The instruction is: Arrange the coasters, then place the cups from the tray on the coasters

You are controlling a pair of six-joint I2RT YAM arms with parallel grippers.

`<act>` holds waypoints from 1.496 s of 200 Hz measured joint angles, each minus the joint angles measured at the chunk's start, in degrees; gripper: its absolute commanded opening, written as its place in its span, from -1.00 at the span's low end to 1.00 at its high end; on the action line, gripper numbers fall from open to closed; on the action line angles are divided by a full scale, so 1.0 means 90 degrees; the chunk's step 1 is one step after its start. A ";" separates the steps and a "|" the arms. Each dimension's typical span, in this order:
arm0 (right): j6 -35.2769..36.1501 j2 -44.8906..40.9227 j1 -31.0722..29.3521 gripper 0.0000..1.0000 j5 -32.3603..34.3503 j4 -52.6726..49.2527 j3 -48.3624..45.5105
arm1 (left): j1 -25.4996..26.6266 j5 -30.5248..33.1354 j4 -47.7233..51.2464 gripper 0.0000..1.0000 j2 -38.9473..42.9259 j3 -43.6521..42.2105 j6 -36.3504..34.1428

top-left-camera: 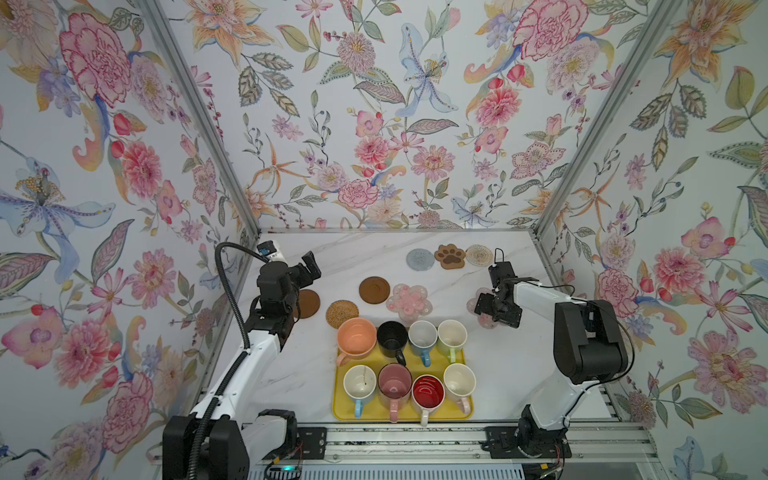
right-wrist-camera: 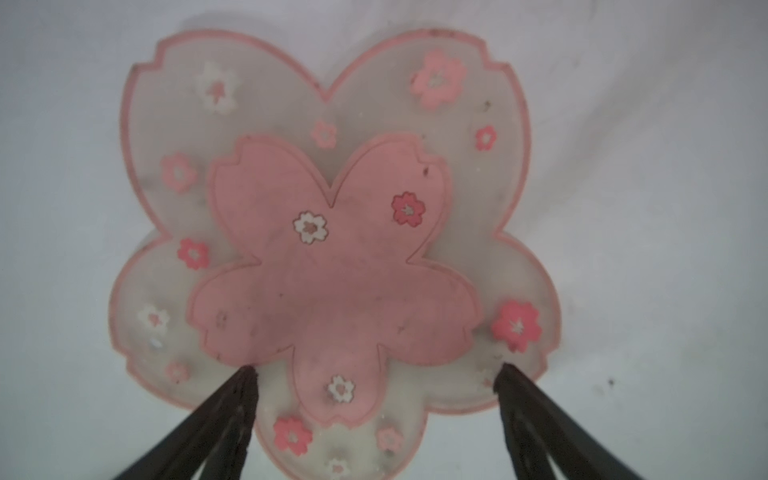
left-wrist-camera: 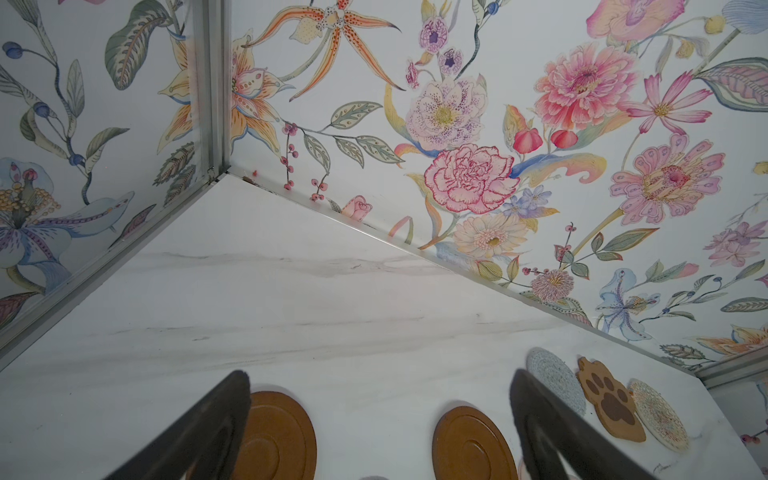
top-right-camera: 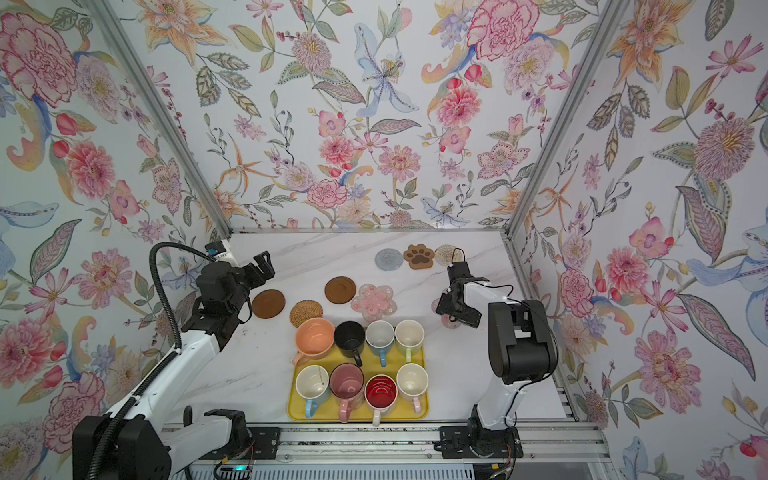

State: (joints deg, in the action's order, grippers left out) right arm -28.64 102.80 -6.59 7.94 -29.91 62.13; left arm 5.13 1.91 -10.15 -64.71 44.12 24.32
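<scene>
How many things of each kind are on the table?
Dark brown round coasters: 2
Pink flower coasters: 2
Woven rattan coaster: 1
Grey round coaster: 1
Clear round coaster: 1
Brown paw coaster: 1
Mugs: 8
Yellow tray: 1
Total: 17

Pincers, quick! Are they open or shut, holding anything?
Left pincer: open, holding nothing.
Right pincer: open, down at the pink flower coaster, not gripping it.

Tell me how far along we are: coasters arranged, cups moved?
Looks done: three coasters lined up at the back. In hand: open right gripper over a pink flower coaster; left gripper open, empty. Left: other coasters, then all eight cups, still on the tray.
</scene>
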 measured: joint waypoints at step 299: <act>-0.0748 -0.0617 -0.0478 0.39 0.0214 0.0765 -0.0925 | -0.0214 -0.0192 -0.0068 0.98 0.0073 -0.0318 0.0119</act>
State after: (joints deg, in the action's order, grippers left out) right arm -35.38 97.25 -10.90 9.87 -23.03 53.80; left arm 3.20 0.19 -10.76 -64.05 41.25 25.39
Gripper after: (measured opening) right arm 0.705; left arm 0.989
